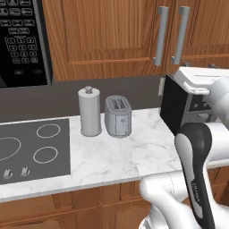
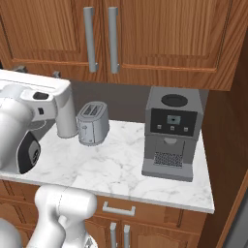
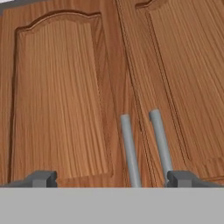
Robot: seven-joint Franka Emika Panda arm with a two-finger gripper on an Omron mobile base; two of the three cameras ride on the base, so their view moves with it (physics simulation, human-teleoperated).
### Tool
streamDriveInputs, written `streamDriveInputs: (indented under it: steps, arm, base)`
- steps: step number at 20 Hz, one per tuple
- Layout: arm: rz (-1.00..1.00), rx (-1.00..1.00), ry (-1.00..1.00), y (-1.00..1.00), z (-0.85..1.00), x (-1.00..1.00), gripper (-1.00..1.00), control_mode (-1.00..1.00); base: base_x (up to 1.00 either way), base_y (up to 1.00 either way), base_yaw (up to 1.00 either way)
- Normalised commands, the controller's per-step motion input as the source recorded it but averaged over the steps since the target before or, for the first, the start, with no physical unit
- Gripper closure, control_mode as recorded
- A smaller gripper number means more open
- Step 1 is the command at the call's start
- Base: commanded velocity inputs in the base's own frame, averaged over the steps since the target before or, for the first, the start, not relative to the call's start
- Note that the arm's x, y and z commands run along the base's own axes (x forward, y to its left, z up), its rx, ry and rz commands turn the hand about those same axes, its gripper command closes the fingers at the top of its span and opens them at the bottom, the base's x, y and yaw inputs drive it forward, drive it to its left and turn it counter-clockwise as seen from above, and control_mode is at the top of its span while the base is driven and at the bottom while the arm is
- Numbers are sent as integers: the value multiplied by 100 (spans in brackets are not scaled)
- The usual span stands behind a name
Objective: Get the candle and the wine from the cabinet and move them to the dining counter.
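Note:
The brown wooden cabinet (image 3: pixel 61 100) hangs above the worktop with both panelled doors shut. Its two grey bar handles (image 3: pixel 130 148) stand side by side where the doors meet, also visible as handles (image 1: pixel 160 36) and handles (image 2: pixel 89 38). My gripper (image 3: pixel 113 179) is open, faces the doors a short way off, and holds nothing. Its fingertips (image 3: pixel 41 178) straddle the left door's lower part and both handles. In the right base view the gripper (image 2: pixel 38 71) is raised just below the cabinet's bottom edge. The candle and the wine are hidden behind the shut doors. The dining counter is out of view.
On the marble worktop (image 1: pixel 125 156) stand a tall grey canister (image 1: pixel 90 112), a toaster (image 1: pixel 118 116) and a coffee machine (image 2: pixel 172 133). A cooktop (image 1: pixel 31 150) lies at the left under a black microwave (image 1: pixel 22 40). A wooden side wall (image 2: pixel 232 121) closes the right end.

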Motion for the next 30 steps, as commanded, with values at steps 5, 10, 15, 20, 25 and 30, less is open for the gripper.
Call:
streamDriveInputs:
  steps: [5, 10, 15, 20, 25, 30]
  arm:
    - [0, 0, 9, 0, 0, 29, -100, -100]
    - [0, 0, 6, 0, 0, 38, -100, -100]
    - [0, 0, 0, -4, 0, 53, -100, -100]
    - [2, 0, 0, -8, -1, 54, -100, -100]
    - [2, 0, 0, -4, 0, 51, -100, -100]
    - [0, 0, 0, -1, 0, 44, -100, -100]
  base:
    - [0, 0, 0]
    - [0, 0, 0]
    - [0, 0, 0]
    - [0, 0, 0]
    - [0, 0, 0]
    - [0, 0, 0]
